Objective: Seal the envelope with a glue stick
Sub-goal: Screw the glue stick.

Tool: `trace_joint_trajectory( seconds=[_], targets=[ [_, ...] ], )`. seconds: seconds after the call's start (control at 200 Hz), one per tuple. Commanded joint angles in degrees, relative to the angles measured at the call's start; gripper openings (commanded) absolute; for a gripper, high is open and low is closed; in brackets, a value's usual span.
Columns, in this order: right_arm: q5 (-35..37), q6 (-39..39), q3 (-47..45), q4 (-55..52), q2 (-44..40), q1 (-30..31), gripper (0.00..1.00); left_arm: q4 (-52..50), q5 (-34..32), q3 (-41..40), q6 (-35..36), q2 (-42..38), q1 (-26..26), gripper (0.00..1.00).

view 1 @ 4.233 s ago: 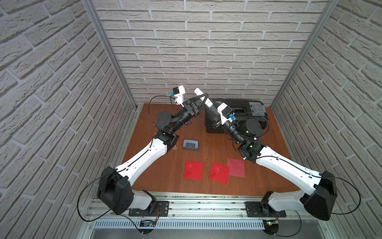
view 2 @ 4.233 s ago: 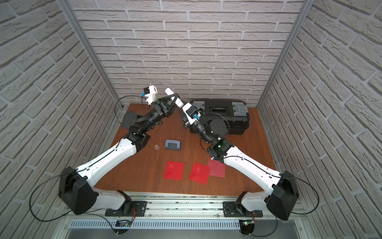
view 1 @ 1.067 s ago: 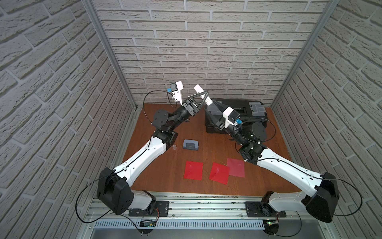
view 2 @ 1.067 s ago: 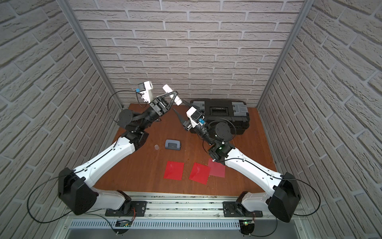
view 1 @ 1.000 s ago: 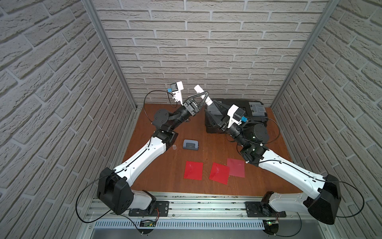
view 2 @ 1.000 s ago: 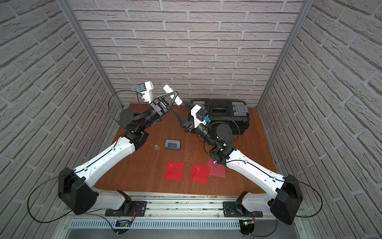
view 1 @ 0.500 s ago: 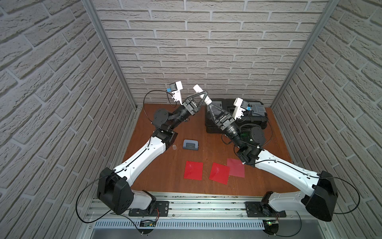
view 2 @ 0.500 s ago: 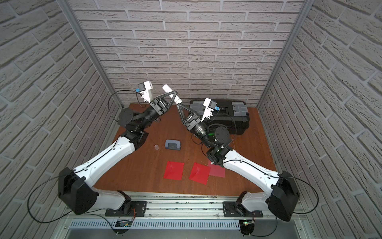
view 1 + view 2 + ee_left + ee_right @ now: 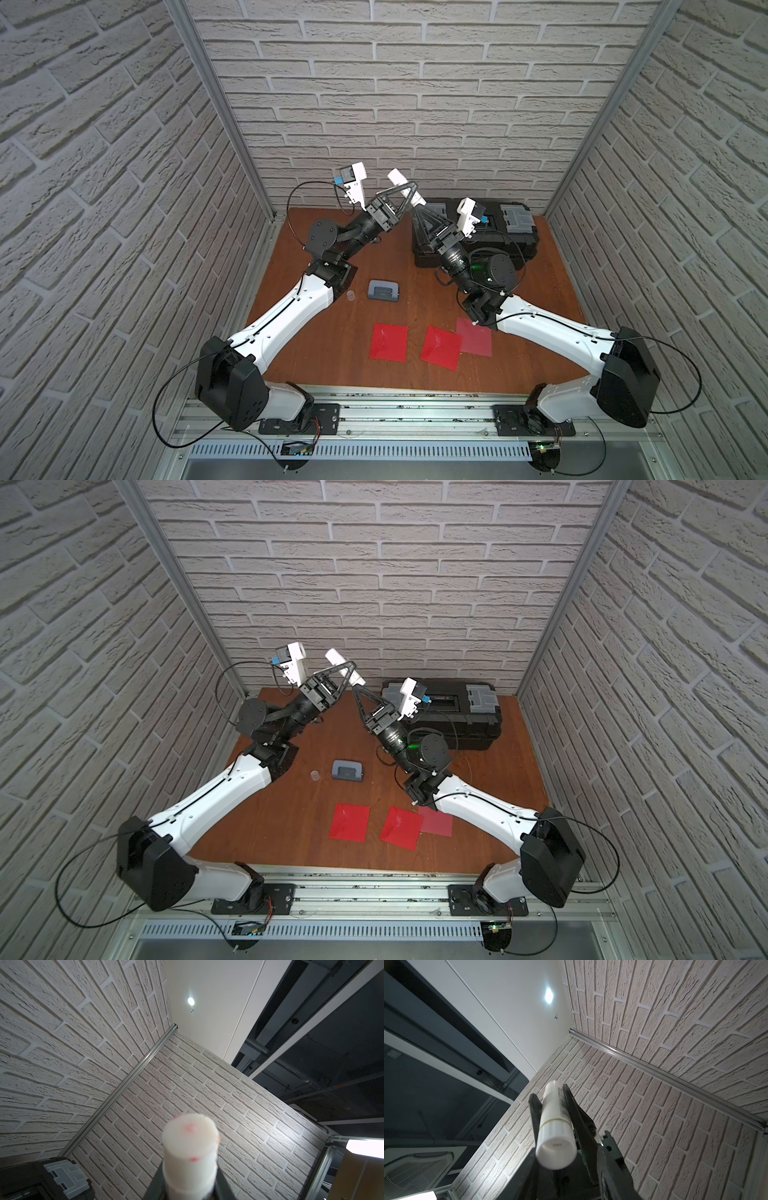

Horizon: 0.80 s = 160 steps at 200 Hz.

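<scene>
Brick walls all round, and above the brown table (image 9: 332, 374) the left gripper (image 9: 409, 192) is clamped on the glue stick (image 9: 397, 177), held high at the back. Now the right gripper (image 9: 417, 209) flanks its base; gripping or not, I cannot tell. Its cap (image 9: 351, 295) is off, on the table. 3 red envelopes (image 9: 389, 342) lie flat, well apart from the stick: gluing and sealing look all to come.

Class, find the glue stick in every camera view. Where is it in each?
A top view: the glue stick slants through the left gripper tip.
A top view: the stick at that tip, left of the black toolbox.
Left wrist: stick close up, bare glue end pointing away.
Right wrist: stick mid-picture, flat base nearest the camera.
Shared landmark: the white brick wall.
</scene>
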Motion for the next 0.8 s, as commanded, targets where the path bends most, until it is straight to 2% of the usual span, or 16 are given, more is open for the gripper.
trace_joint_trajectory(
  seconds=[0.0,0.675,0.795],
  targets=[
    [0.4,1.3,1.5,4.5,-0.3,-0.2,0.46,3.2,1.0,1.4,-0.1,-0.7,-0.2,0.00],
    [1.3,-2.3,2.0,1.7,-1.7,-1.3,0.36,2.6,1.3,1.4,0.2,-0.3,-0.3,0.00],
    [1.0,-4.6,2.0,0.4,-2.2,-1.5,0.29,2.4,1.3,1.4,0.2,-0.2,-0.4,0.00]
  ],
)
